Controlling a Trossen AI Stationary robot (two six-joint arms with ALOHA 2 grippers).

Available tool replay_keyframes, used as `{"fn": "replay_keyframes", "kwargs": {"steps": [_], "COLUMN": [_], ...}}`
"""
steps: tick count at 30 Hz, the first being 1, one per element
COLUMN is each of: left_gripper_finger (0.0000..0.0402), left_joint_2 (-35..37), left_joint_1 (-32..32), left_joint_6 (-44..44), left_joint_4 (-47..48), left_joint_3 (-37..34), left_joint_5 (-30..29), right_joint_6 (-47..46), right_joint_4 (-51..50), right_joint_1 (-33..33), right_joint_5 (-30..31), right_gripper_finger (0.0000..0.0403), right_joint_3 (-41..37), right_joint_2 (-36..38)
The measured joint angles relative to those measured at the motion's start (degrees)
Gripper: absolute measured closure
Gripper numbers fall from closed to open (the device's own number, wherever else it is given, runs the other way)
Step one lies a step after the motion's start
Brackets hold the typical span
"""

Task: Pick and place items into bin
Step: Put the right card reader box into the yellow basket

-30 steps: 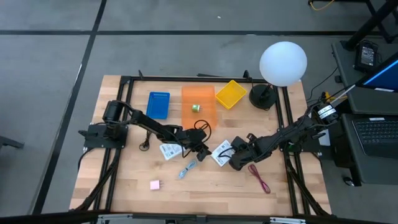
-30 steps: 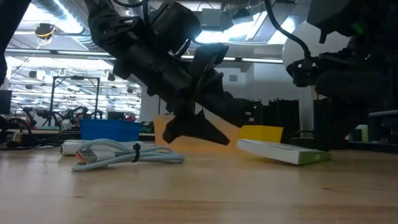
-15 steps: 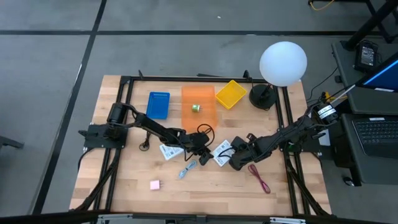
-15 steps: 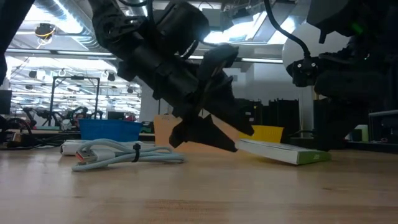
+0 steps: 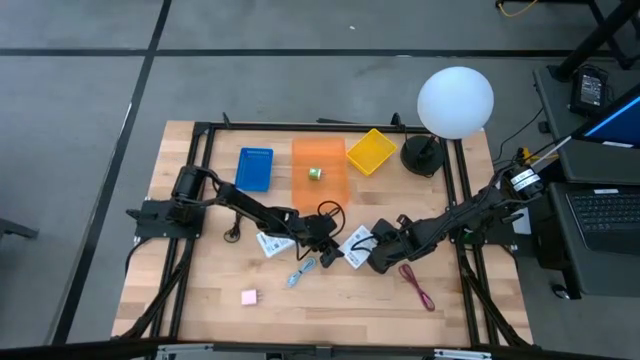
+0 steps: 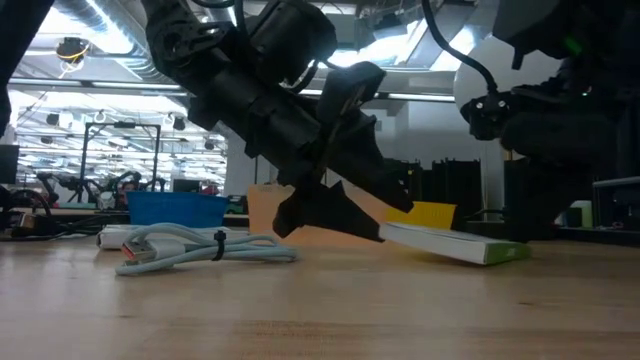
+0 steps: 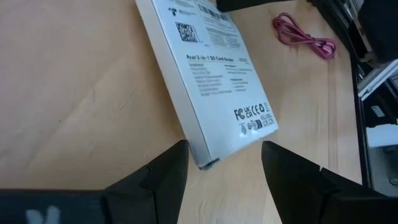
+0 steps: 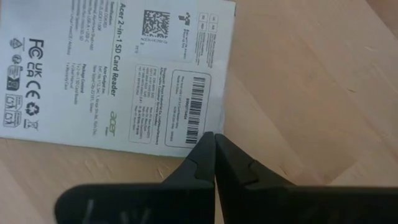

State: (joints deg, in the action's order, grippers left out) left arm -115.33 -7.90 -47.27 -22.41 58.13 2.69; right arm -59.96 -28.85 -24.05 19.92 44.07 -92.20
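One white printed packet (image 5: 352,243) lies at mid-table between both grippers. In the low view the packet (image 6: 455,245) is tilted, with its left end raised. My left gripper (image 7: 224,144) is open, and its fingers stand on either side of the packet's near corner (image 7: 205,163). My right gripper (image 8: 214,135) is shut at the packet's opposite edge. A second white packet (image 5: 272,243), a light-blue piece (image 5: 302,270), a pink cube (image 5: 248,297), a dark-red cord (image 5: 417,284) and a black cord (image 5: 325,212) lie loose on the wood. A tiny greenish cylinder (image 5: 314,173) sits in the orange bin (image 5: 320,185). My right gripper has its shut fingertips (image 8: 208,146) on the packet's edge beside the barcode (image 8: 194,118), coming from the table's right and slanting down. That side of the packet is on the table and the far end is raised. My left gripper: I cannot tell whether its fingers touch the corner.
A blue bin (image 5: 255,168), the orange bin and a yellow bin (image 5: 371,150) stand along the far side. The white globe lamp (image 5: 455,102) stands at the far right corner. Bare wood shows along the near edge around the pink cube.
My left gripper has moved toward the table's right, closing in on the packet between the arms. The packet and my right gripper have stayed in place.
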Motion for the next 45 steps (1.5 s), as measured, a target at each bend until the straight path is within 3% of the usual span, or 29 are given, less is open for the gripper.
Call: {"fn": "replay_keyframes", "kwargs": {"steps": [30, 39, 45], "left_gripper_finger": [0.0204, 0.0204, 0.0226], "left_joint_2": [0.00, 0.00, -0.23], "left_joint_1": [-1.28, -1.33, -1.36], "left_joint_6": [-1.04, -1.16, -1.07], "left_joint_4": [1.97, 1.64, 1.51], "left_joint_3": [0.00, 0.00, 0.00], "left_joint_5": [-0.27, -3.14, -3.10], "right_joint_6": [-8.81, -8.77, -8.79], "right_joint_4": [0.08, 1.47, 1.77], "right_joint_1": [-0.04, -0.07, -0.09], "right_joint_5": [-1.75, -2.19, -2.19], "right_gripper_finger": [0.0403, 0.0403, 0.0403], "right_joint_3": [0.07, 0.04, 0.02], "right_joint_2": [0.04, 0.02, 0.02]}}
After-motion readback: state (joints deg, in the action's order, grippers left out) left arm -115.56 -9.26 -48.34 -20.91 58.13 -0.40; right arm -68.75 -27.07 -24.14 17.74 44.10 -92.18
